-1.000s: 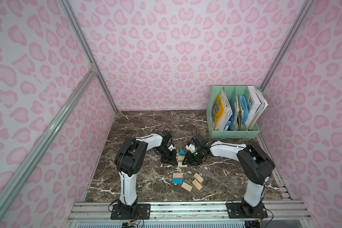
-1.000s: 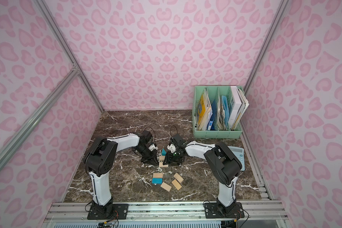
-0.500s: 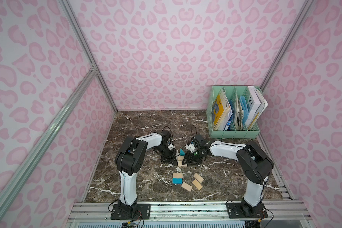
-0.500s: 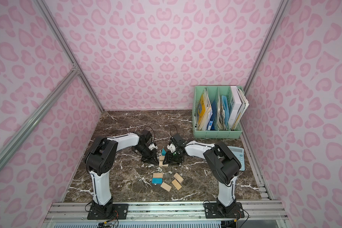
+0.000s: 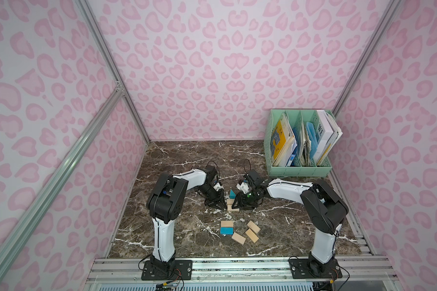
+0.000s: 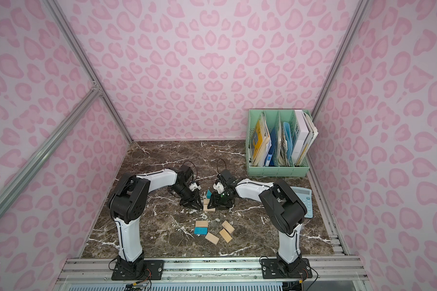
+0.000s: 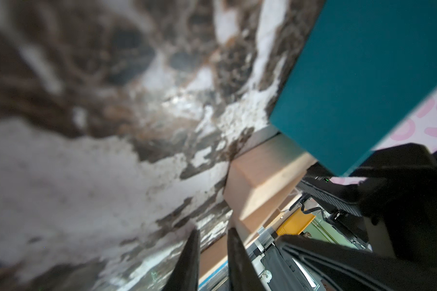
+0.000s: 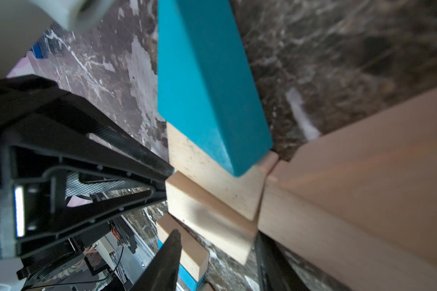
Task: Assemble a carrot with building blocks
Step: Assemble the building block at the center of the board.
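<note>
Between the two claws sits the half-made carrot (image 5: pixel 230 206) — tan pieces with a blue triangle (image 5: pixel 233 194) at its far end. The left claw (image 7: pixel 212 259) is a little open and empty; the right claw (image 5: pixel 238 204) straddles a tan block (image 8: pixel 212 216), but I cannot tell if it squeezes. Loose building blocks (image 5: pixel 238 238) lie nearer the front — a white book (image 5: pixel 323 131) says "WE".
</note>
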Available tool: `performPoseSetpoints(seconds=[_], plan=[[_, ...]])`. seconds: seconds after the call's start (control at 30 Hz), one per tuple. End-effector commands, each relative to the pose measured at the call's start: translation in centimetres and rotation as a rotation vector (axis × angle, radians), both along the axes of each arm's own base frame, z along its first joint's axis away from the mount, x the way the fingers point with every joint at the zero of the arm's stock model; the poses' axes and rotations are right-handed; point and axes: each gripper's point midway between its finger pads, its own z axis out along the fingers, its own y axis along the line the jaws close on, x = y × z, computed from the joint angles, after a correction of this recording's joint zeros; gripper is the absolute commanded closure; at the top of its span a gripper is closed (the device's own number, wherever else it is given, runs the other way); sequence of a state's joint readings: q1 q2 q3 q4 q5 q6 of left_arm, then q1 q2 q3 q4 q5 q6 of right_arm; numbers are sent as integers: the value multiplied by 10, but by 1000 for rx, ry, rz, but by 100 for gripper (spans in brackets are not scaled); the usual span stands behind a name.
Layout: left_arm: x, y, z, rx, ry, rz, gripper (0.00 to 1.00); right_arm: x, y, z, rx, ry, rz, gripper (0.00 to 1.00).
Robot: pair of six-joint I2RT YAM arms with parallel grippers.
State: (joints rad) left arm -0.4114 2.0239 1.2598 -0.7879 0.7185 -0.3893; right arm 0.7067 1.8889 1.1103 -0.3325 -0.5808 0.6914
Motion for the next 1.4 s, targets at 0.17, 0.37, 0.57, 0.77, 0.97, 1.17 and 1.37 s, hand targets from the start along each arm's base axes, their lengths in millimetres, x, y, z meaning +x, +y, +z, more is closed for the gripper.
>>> performPoseSetpoints(seconds=[0.17,0.37,0.57,0.77,0.97,1.17,1.37], plan=[[-5,7,-5,23,8,-16,73,4,5,5,22,-18,12,41],[-5,12,-7,36,15,-9,72,4,5,5,18,-16,13,39],[-4,16,-7,53,16,-5,70,2,3,5,16,-14,11,41],[-3,19,-7,62,19,-3,64,1,1,6,15,-18,8,42],[-2,23,-7,74,20,2,63,1,1,8,16,-20,4,42],[-2,32,8,85,-10,9,63,-4,-8,20,-3,-31,10,42],[-7,44,38,111,-73,-22,62,-23,-36,41,-39,-38,-10,41]])
